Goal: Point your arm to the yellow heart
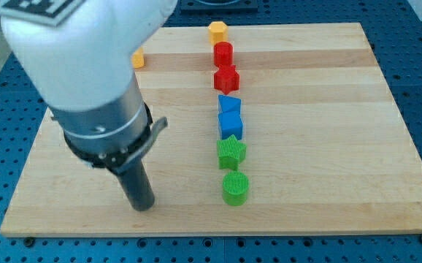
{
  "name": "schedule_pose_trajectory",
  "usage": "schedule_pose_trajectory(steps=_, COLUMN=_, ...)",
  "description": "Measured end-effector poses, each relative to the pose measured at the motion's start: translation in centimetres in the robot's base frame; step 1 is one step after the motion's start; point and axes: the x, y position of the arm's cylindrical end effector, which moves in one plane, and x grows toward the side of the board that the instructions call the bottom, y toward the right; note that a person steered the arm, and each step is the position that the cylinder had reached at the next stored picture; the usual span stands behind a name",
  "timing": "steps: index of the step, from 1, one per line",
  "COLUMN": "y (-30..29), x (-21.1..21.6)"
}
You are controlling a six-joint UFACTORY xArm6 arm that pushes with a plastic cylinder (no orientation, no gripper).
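Near the view's bottom left, my tip (143, 207) is moving; no jaws exist, nothing is held. A yellow block (137, 58), presumably the heart, is half hidden behind the arm and should be approached slowly upward.

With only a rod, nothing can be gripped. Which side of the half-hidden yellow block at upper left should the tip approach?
No grip is possible, only contact by my tip. The yellow block is mostly hidden behind the arm, so its shape is unclear. Probably its lower side: my tip lies below it in the view, and the column of blocks stands to its right.
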Motion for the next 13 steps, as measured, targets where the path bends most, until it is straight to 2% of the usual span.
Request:
schedule_pose_trajectory(steps=2, y=-1.2, x=-5.3)
schedule_pose_trajectory(steps=4, y=-1.8, x=-8.5)
schedule_pose_trajectory(steps=7, y=-2.6, x=-9.8)
schedule_pose_trajectory(steps=9, y=-2.0, x=-17.9)
schedule_pose_trajectory(steps=11, y=-1.7, x=-23.9)
schedule_pose_trajectory(steps=13, y=-5.7, x=-23.9)
